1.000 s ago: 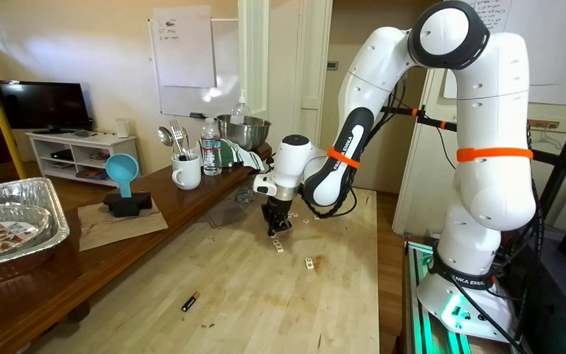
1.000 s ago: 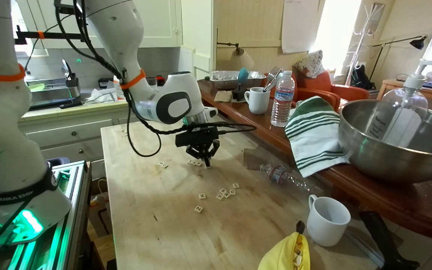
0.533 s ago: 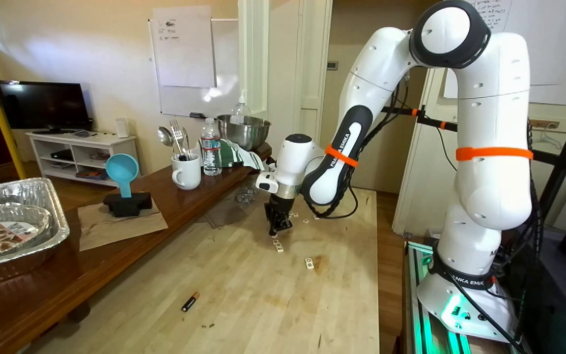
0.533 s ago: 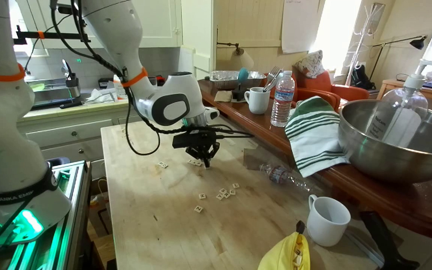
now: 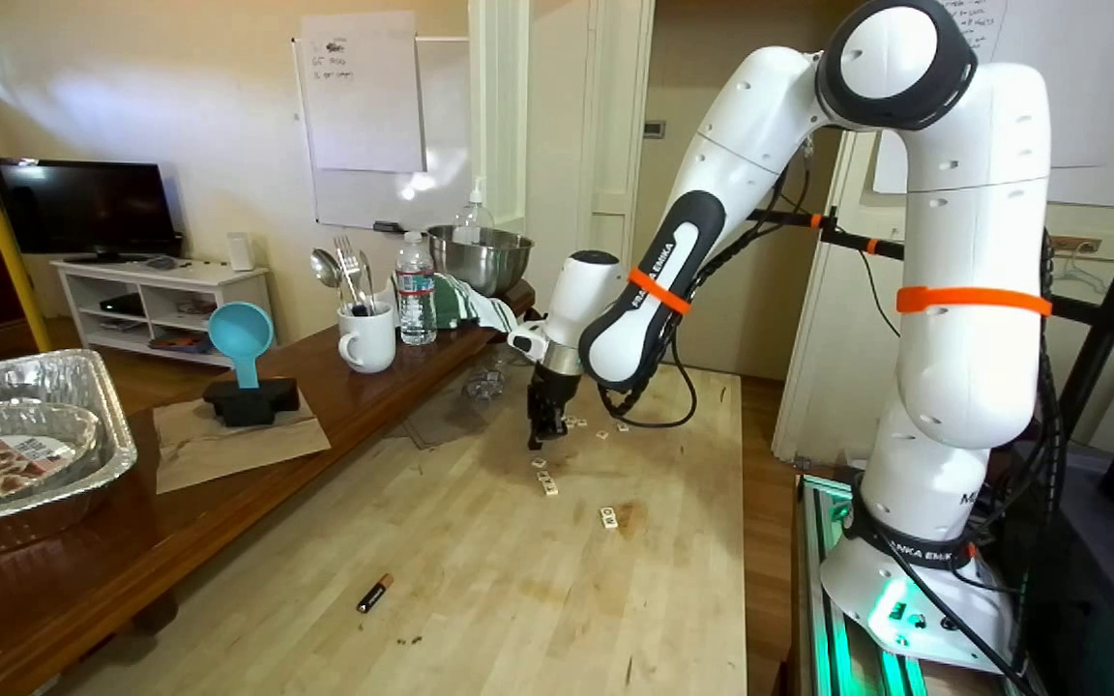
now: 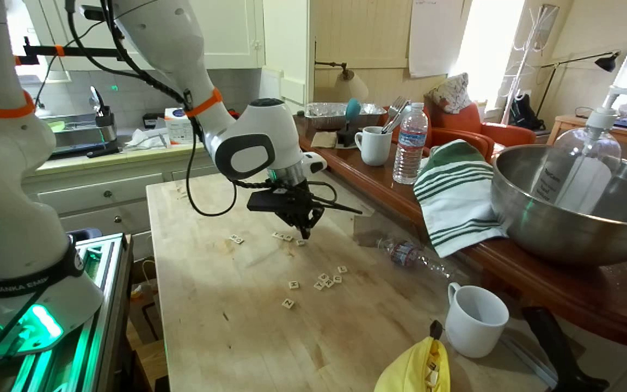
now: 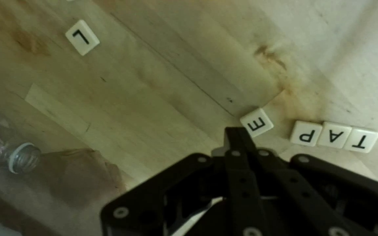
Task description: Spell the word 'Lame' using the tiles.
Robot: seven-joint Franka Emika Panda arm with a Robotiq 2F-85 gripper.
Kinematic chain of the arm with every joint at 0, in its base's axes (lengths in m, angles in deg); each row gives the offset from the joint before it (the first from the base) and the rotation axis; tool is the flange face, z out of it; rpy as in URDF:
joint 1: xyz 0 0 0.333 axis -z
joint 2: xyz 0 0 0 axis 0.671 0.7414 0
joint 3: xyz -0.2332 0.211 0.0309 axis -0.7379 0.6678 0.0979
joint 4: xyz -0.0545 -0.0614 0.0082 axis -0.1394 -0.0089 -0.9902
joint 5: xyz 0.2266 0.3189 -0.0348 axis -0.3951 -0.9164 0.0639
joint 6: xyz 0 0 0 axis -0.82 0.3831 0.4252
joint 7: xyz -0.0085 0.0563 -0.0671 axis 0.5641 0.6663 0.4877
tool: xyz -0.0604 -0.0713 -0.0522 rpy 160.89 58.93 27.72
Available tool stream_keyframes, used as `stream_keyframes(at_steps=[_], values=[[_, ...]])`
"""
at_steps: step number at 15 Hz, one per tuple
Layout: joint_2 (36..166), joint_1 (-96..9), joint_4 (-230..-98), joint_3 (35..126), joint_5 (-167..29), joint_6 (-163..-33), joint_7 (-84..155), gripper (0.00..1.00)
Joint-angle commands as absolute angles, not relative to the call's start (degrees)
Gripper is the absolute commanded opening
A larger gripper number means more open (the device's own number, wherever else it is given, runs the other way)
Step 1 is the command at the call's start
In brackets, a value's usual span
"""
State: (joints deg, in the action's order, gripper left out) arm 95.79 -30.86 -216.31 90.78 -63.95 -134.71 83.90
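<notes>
Small whitish letter tiles lie flat on the wooden table. In the wrist view an E tile [image 7: 261, 122] lies apart, tilted, beside a touching row of a P tile [image 7: 306, 133], an A tile [image 7: 334, 135] and a T tile [image 7: 361, 139]. An L tile [image 7: 82, 37] lies at the upper left. The E tile also shows in both exterior views [image 5: 540, 464] [image 6: 300, 243]. My gripper [image 7: 240, 132] is shut, fingertips together with nothing visible between them, overlapping the E tile's edge in view. In both exterior views the gripper [image 5: 535, 444] [image 6: 305, 235] is just above the table, near that tile.
A tile pair [image 6: 236, 239] and several loose tiles [image 6: 329, 282] lie elsewhere on the table. A clear bottle [image 6: 406, 255], white mug [image 6: 477, 321] and yellow pouch [image 6: 414, 365] are at one side. A battery [image 5: 374, 593] lies on the table. A raised brown ledge [image 5: 344, 449] borders it.
My gripper has tilted, lifted slightly and drawn away from the E tile, which its fingertips covered or touched before. The tile now shows uncovered, in about the same place.
</notes>
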Motion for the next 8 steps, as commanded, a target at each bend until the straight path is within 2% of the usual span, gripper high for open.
stream_keyframes(at_steps=[1, 8], values=[[95.5, -32.4, -215.3, 88.2, -65.0, -131.5, 77.9, 0.00], [96.5, -31.3, -213.8, 90.1, -70.7, -127.2, 73.0, 0.00]])
